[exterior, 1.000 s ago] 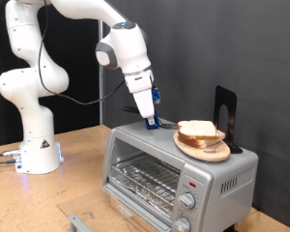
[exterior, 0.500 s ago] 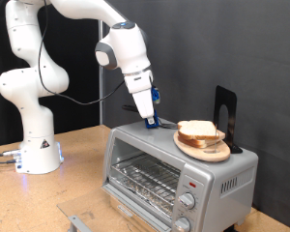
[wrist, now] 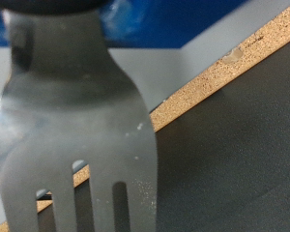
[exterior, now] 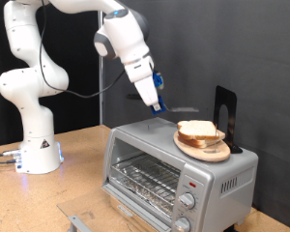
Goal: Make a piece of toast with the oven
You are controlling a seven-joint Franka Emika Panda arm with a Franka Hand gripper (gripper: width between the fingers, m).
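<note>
The silver oven (exterior: 150, 155) stands on the wooden table with its glass door open and the wire rack showing inside. On its top sits a round wooden plate (exterior: 205, 151) bearing two stacked slices of toast (exterior: 196, 130). My gripper (exterior: 159, 104) hangs a little above the oven top, to the exterior view's left of the plate. It is shut on a dark metal spatula (exterior: 183, 108) that points towards the toast. The spatula's slotted blade fills much of the wrist view (wrist: 77, 126), above the table edge and a dark floor.
A black upright stand (exterior: 225, 108) rises behind the plate on the oven top. The oven knobs (exterior: 187, 201) run down its right front. The arm's white base (exterior: 34, 150) stands at the exterior view's left on the table (exterior: 82, 169). A small metal piece (exterior: 75, 221) lies at the bottom edge.
My gripper has risen from the oven top and shifted slightly to the exterior view's right, lifting the spatula. The toast and plate have not moved.
</note>
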